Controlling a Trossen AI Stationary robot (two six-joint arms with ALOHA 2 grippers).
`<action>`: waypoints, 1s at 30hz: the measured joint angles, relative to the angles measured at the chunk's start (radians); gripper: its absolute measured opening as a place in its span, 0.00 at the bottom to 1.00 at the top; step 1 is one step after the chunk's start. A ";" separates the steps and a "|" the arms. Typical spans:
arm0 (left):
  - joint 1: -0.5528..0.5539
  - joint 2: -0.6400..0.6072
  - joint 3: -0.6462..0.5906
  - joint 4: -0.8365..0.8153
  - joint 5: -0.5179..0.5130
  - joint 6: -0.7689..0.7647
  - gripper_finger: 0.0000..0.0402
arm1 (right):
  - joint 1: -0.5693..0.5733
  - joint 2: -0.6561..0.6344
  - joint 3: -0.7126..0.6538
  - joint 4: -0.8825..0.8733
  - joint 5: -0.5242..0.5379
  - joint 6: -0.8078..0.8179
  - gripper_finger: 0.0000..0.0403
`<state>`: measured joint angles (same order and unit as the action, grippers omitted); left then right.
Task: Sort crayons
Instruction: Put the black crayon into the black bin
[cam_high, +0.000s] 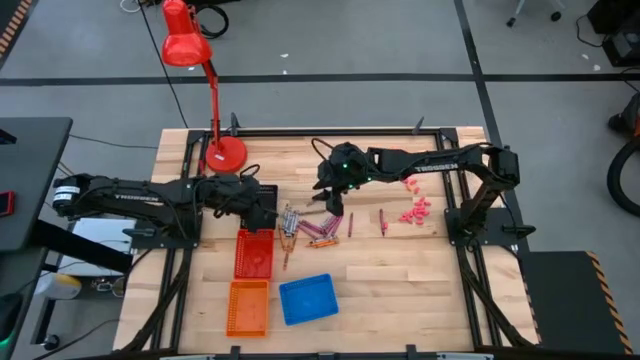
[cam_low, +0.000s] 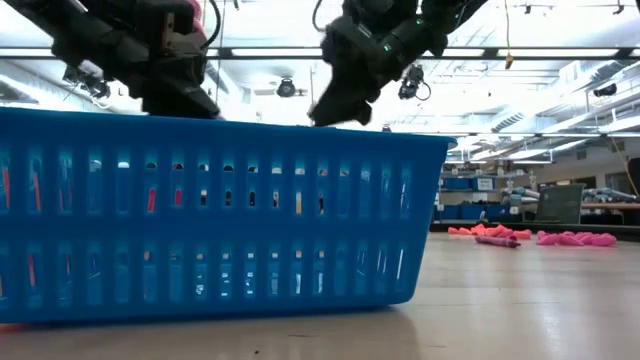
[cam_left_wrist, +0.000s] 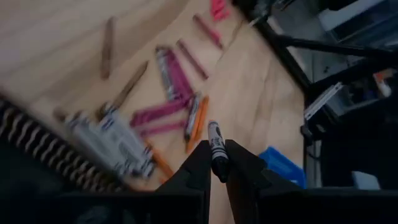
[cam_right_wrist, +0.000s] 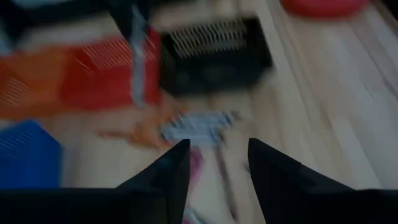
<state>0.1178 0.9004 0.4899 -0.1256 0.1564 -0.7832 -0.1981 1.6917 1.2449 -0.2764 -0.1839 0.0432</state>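
Several crayons (cam_high: 308, 228) in pink, grey, brown-orange and dark red lie loose on the wooden table (cam_high: 400, 280), also in the left wrist view (cam_left_wrist: 168, 93). My left gripper (cam_high: 272, 212) hovers at the left edge of the pile, shut on one dark crayon (cam_left_wrist: 215, 140). My right gripper (cam_high: 333, 207) hangs above the pile's right side, slanting down. Its fingers are open (cam_right_wrist: 214, 155) with nothing between them. My left gripper pinches the dark crayon between its two fingertips (cam_left_wrist: 200, 163), at the crayon's near end (cam_left_wrist: 219, 163). The crayon lies along the fingers, and its labelled far end (cam_left_wrist: 213, 129) sticks out past the tips. It is lifted clear of the table, above the pile.
A red basket (cam_high: 253, 253), an orange basket (cam_high: 248, 307) and a blue basket (cam_high: 308, 298) lie toward the near edge; a black basket (cam_right_wrist: 214, 53) stands by the left arm. Pink bits (cam_high: 415, 212) lie at the right. A red lamp (cam_high: 215, 100) stands at the far left.
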 joint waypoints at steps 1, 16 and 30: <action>0.009 -0.006 0.027 -0.069 0.001 -0.007 0.09 | -0.005 0.000 0.000 -0.040 0.011 -0.001 0.41; 0.238 0.267 0.245 -0.594 0.228 0.015 0.09 | -0.053 0.008 0.000 -0.114 0.007 -0.022 0.41; 0.308 0.614 0.483 -0.842 0.283 0.261 0.12 | -0.034 0.008 0.000 -0.113 -0.001 -0.075 0.41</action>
<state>0.4263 1.5142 0.9733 -0.9678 0.4397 -0.5224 -0.2321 1.6993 1.2446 -0.3893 -0.1848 -0.0318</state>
